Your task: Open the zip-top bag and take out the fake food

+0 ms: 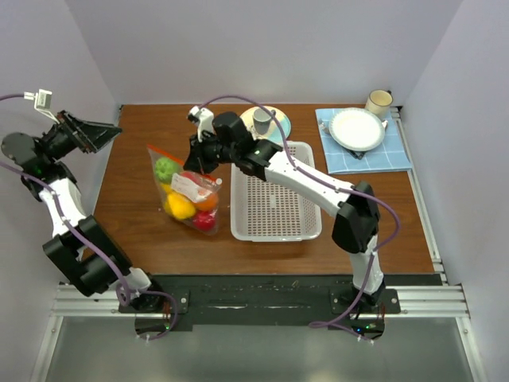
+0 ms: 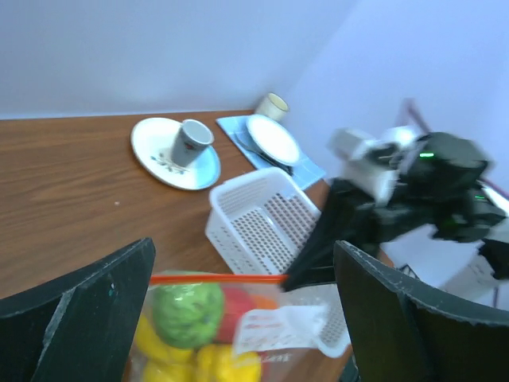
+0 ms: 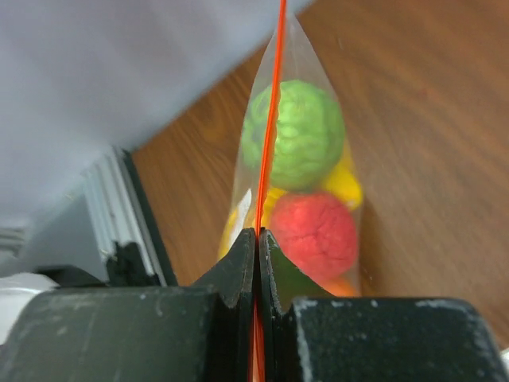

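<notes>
The zip-top bag (image 1: 188, 196) is clear, with an orange-red zip strip (image 1: 159, 150) along its top edge. It hangs from my right gripper, left of the basket. Inside is the fake food (image 1: 180, 207): a green piece (image 3: 294, 134), a red piece (image 3: 315, 231) and yellow ones (image 2: 231, 364). My right gripper (image 1: 197, 161) is shut on one end of the zip strip (image 3: 269, 143), its jaws pressed together on it (image 3: 257, 237). My left gripper (image 1: 107, 131) is open and empty, raised at the far left. In its own view (image 2: 246, 306) the bag (image 2: 278, 326) lies between its spread fingers, farther off.
A white perforated basket (image 1: 274, 199) stands right of the bag. Behind it is a plate with an upright cup (image 1: 266, 121). At the back right lie a blue cloth with a white plate (image 1: 358, 130) and a mug (image 1: 378, 102). Walls close in on both sides.
</notes>
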Controlling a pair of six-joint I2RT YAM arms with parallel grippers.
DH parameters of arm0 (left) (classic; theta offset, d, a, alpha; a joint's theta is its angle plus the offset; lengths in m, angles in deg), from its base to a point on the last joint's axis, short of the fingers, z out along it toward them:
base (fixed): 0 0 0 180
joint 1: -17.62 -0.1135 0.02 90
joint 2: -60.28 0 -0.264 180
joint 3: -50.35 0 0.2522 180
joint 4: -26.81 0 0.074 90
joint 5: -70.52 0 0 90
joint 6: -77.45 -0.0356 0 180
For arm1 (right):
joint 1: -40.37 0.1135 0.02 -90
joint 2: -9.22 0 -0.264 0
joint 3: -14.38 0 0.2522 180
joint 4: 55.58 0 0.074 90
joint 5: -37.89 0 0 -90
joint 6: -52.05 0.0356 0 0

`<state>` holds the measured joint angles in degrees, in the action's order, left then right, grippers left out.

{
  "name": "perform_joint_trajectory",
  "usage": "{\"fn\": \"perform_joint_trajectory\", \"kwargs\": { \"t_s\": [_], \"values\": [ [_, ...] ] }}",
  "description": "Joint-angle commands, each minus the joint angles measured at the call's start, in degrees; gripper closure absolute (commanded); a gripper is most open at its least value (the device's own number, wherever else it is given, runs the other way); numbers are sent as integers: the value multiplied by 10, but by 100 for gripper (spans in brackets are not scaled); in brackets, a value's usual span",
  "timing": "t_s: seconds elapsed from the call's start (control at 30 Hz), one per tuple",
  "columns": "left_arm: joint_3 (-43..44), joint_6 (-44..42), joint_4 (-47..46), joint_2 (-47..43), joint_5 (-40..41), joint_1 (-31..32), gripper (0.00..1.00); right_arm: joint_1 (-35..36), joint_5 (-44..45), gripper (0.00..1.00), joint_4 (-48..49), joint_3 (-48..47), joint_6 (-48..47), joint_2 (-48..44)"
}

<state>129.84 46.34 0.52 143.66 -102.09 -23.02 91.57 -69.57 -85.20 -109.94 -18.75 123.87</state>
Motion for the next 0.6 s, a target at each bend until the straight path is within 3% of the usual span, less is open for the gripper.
{"fn": "perform_joint_trajectory", "kwargs": {
  "t_s": [0.0, 0.07, 0.3, 0.57],
  "values": [
    [-31, 331, -634, -37, -151, 10, 0, -8, 10, 100, 36, -3, -28, 2],
    [-39, 343, -681, -31, -151, 28, 0, -8, -6, 100, 36, -21, -32, 21],
    [-112, 303, -678, -54, -151, 165, 0, 1, -22, 100, -15, -114, -65, 63],
    [-98, 291, -679, 17, -152, 188, 0, 7, -50, 100, -22, -149, -79, 48]
  ]
}}
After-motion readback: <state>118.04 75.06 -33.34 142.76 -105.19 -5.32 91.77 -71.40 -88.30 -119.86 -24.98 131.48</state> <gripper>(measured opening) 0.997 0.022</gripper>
